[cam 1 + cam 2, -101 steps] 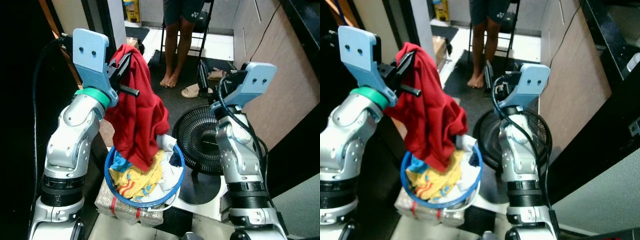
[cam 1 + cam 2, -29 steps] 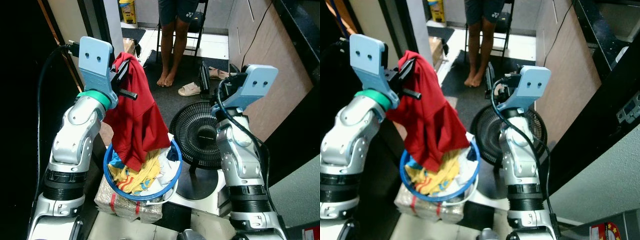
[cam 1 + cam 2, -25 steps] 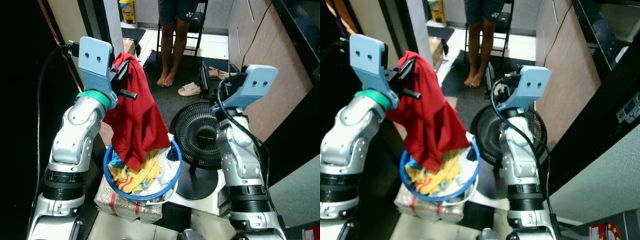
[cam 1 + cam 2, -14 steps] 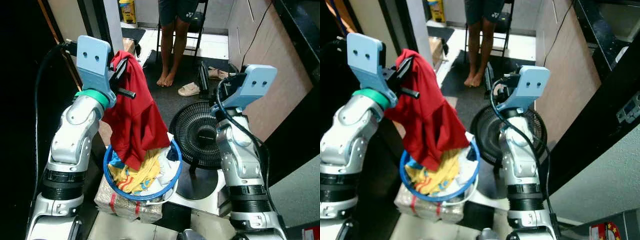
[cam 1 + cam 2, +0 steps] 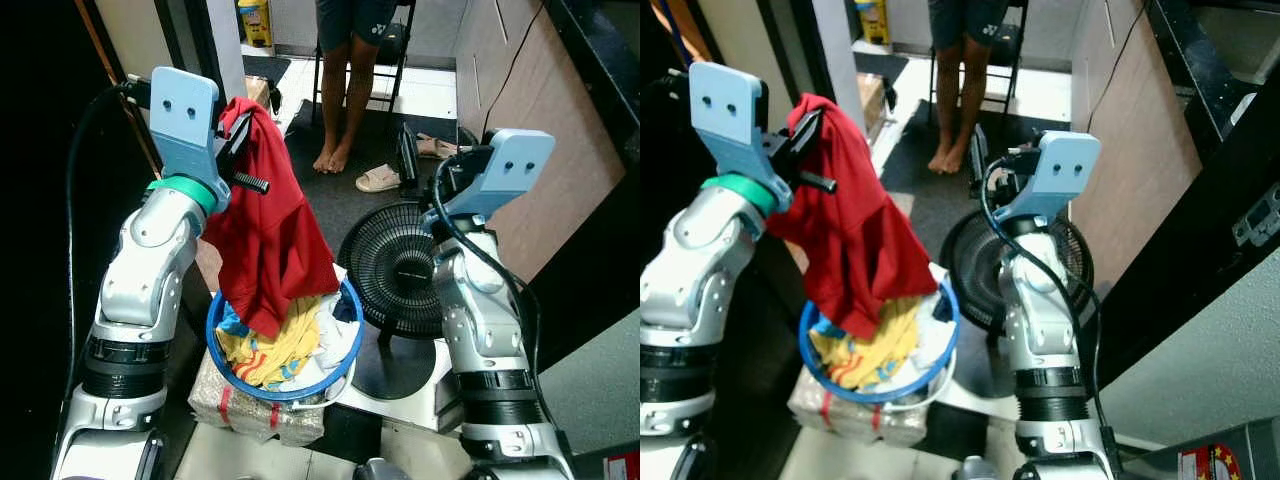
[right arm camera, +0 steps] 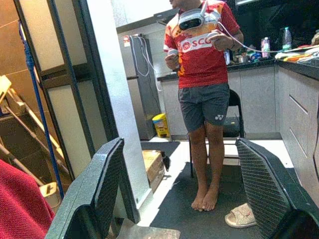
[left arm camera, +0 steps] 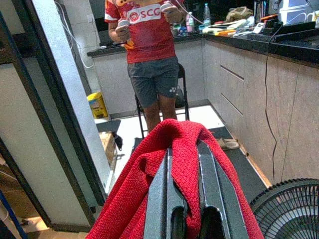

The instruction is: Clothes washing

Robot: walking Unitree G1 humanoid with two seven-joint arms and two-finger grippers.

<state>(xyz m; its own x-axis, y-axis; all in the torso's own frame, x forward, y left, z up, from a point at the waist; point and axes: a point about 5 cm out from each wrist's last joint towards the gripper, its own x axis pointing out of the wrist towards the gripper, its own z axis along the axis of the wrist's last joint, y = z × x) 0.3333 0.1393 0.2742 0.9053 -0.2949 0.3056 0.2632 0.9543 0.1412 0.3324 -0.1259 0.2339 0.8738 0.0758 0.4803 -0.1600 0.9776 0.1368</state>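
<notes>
**Red garment held up over the laundry basket**

Compared with the frames from a few seconds back, the red garment hangs at about the same height, and its lower hem still rests on the heap of clothes. The left gripper has barely moved.

The garment drapes from the left gripper, whose two black fingers are pressed together on a fold of the red knit; cloth spills over both sides of them in the left wrist view. Its bottom edge rests in the blue-rimmed basket, which is full of yellow, white and blue clothes and stands on a wrapped bundle.

The right gripper is raised beside the basket, its fingers spread wide apart and holding nothing. A black floor fan stands just behind the basket, near the right arm. Further back a person stands barefoot by a chair, with sandals on the floor.

The step in hand looks like pulling one garment free of the load. The next move likely calls for lifting until the hem clears the pile, then carrying it toward the washer, minding the fan.
</notes>
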